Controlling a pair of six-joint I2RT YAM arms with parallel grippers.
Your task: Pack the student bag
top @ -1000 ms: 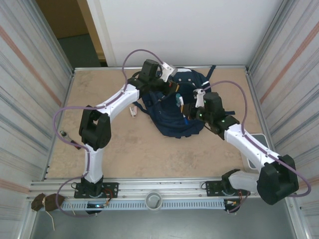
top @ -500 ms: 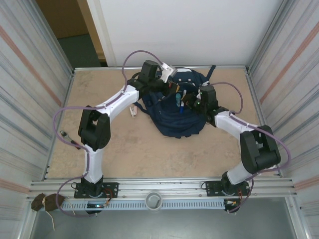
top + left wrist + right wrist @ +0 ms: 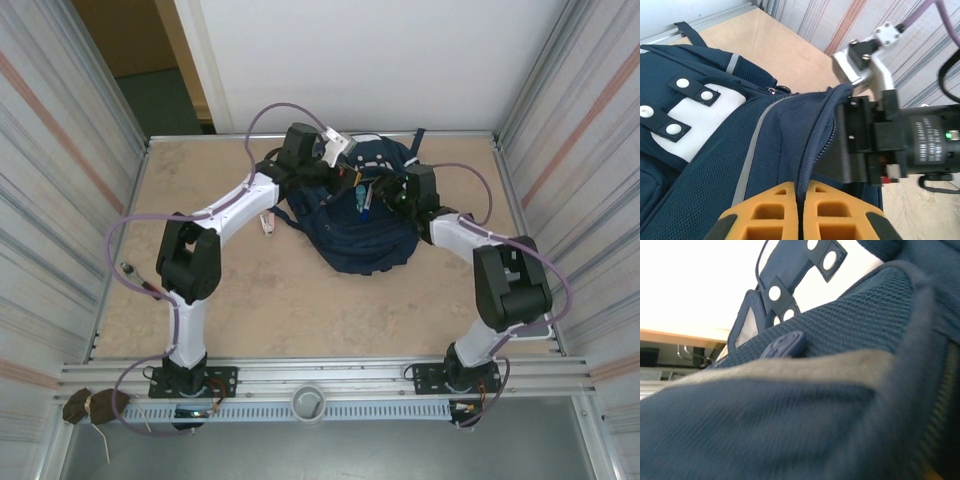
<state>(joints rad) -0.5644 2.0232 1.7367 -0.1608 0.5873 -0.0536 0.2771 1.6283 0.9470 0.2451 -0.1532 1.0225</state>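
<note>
The student bag (image 3: 350,240), navy with a pale stripe and white patches, lies at the far middle of the table. My left gripper (image 3: 338,178) is at its far left rim. In the left wrist view its orange fingers (image 3: 775,210) are shut on the bag's zipper edge (image 3: 815,150), holding it up. My right gripper (image 3: 388,193) is pressed against the bag's opening from the right, with navy mesh fabric (image 3: 790,415) covering its jaws. Blue pen-like items (image 3: 361,197) stick out of the opening between the two grippers.
A small white and pink item (image 3: 267,222) lies on the tan table left of the bag. Metal walls close in on both sides, with a white wall at the back. The right arm's black wrist housing (image 3: 880,140) sits close behind the held edge.
The right arm has swung from the bag's right side slightly towards the far side, folding its elbow, and its gripper now sits at the opening. The left arm holds the same edge, unmoved.
</note>
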